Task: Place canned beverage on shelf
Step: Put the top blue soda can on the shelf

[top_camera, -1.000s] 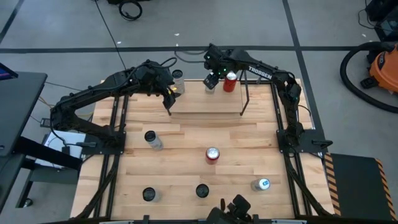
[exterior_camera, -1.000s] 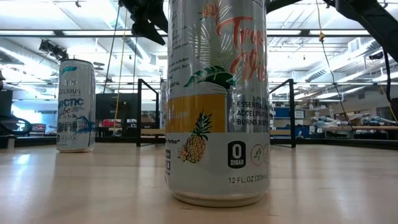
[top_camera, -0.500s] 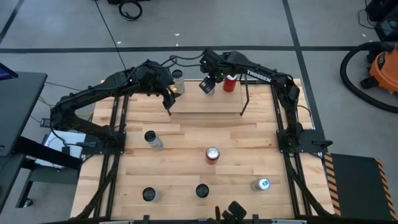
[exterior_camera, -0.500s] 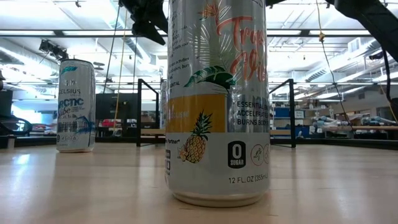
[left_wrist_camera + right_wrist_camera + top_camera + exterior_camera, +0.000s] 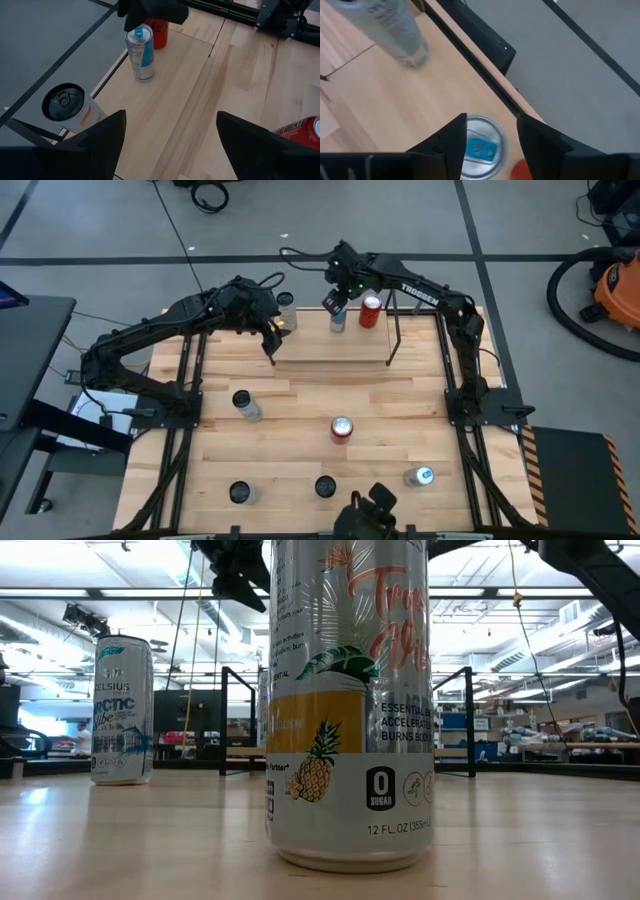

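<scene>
Canned beverage (image 5: 139,54) is standing on the shelf (image 5: 330,348) at the worktop's far side, with the right tool (image 5: 335,305) sitting over its top; whether it is clenched I cannot tell. Any sideways drag is risking knocking the beverage into the red can (image 5: 371,312) just beside it. The left tool (image 5: 170,145) is waiting released near the shelf's left end.

Glossy metal can (image 5: 348,705) on smooth wood table (image 5: 150,840).

Shelf (image 5: 345,753) mostly behind pineapple can (image 5: 348,700)

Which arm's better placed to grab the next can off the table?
Probably the left. The left gripper is open and empty by the shelf end, with the silver can on its side of the table. The right gripper hangs over the blue-tabbed can on the shelf.
</scene>
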`<state>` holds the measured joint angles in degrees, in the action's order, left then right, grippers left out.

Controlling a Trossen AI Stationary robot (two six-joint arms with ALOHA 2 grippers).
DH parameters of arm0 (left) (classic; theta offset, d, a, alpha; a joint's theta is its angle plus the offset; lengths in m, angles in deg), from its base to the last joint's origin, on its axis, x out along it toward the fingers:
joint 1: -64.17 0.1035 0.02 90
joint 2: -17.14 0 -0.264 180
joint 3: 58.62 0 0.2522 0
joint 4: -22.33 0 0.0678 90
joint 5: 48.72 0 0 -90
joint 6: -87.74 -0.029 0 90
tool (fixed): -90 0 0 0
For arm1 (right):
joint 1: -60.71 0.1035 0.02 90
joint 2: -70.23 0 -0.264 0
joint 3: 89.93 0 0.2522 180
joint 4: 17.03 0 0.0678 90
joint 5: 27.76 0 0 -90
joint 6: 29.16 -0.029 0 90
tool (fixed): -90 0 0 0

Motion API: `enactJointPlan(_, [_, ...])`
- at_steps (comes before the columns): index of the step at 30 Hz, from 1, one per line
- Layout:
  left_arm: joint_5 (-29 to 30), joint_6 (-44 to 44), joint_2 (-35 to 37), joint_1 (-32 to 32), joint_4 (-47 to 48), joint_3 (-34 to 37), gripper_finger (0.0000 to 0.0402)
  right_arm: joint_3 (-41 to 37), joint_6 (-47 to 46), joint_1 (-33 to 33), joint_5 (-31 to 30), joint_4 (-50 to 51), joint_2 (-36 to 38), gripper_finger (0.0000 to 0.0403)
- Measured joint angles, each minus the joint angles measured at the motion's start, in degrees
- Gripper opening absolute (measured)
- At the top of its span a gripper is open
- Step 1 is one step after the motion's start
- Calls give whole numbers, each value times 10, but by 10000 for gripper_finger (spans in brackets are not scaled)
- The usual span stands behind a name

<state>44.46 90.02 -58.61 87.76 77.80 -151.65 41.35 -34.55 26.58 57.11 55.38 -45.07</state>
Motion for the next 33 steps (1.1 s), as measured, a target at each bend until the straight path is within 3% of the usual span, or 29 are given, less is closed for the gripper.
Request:
enactJointPlan(9, [0, 0, 0, 0, -13, 0, 311, -22, 0, -29, 3, -8, 0, 181])
enactJointPlan(33, [0, 0, 0, 0, -13, 0, 311, -21, -41, -21, -1, 60, 2, 181])
